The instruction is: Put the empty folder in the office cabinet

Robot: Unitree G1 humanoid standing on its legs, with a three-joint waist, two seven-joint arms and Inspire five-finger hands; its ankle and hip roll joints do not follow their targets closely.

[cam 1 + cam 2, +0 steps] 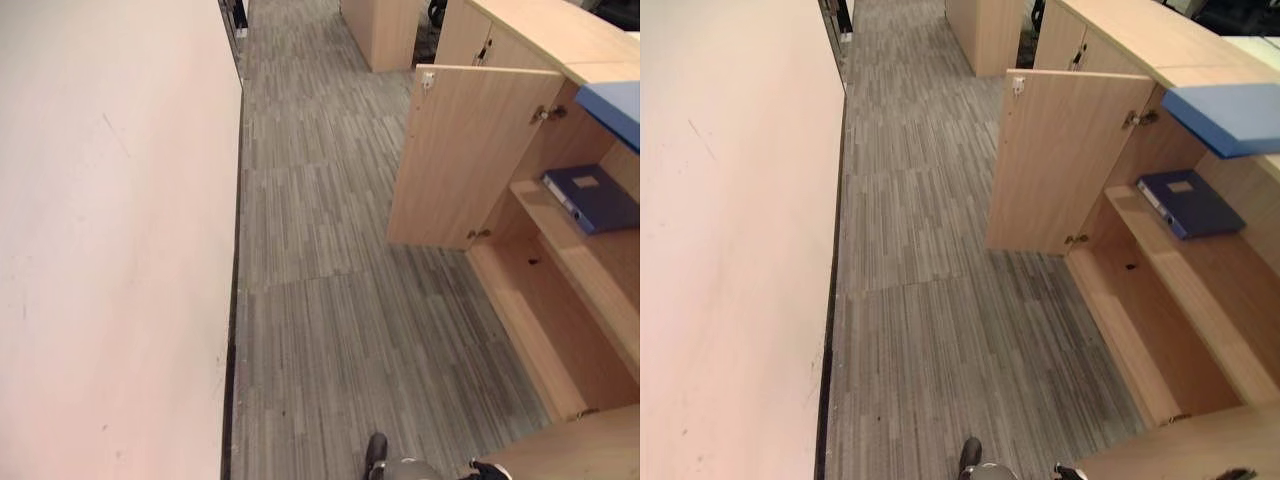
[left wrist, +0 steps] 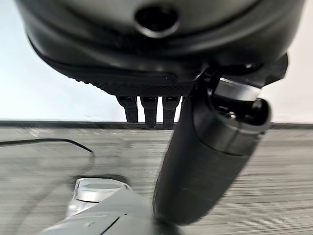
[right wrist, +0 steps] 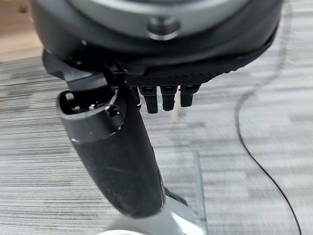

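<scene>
The dark blue folder (image 1: 1188, 203) lies flat on the middle shelf (image 1: 1160, 245) of the open cabinet (image 1: 1160, 340) at the right of the head views, its spine towards the opening. A pale label sits on its top face and another on the spine; the writing on both is too small to read. The cabinet is light wood. Its door (image 1: 1065, 160) stands swung out over the floor, with metal hinges at its upper and lower inner corners and a small white fitting at its top outer corner. Below the shelf the bottom compartment shows bare wood. A blue slab (image 1: 1225, 115) juts over the top edge of the cabinet, above the folder.

The floor (image 1: 940, 300) is grey carpet tile with fine streaks, running as a corridor between the cabinet and a long pale wall (image 1: 730, 250) on the left with a dark skirting strip at its foot. More light-wood cabinets (image 1: 985, 30) stand farther down the corridor.

The left robot hand (image 2: 195, 166) hangs over the carpet near the wall, fingers straight and relaxed, holding nothing. The right robot hand (image 3: 122, 161) likewise hangs over the carpet, fingers straight, holding nothing.
</scene>
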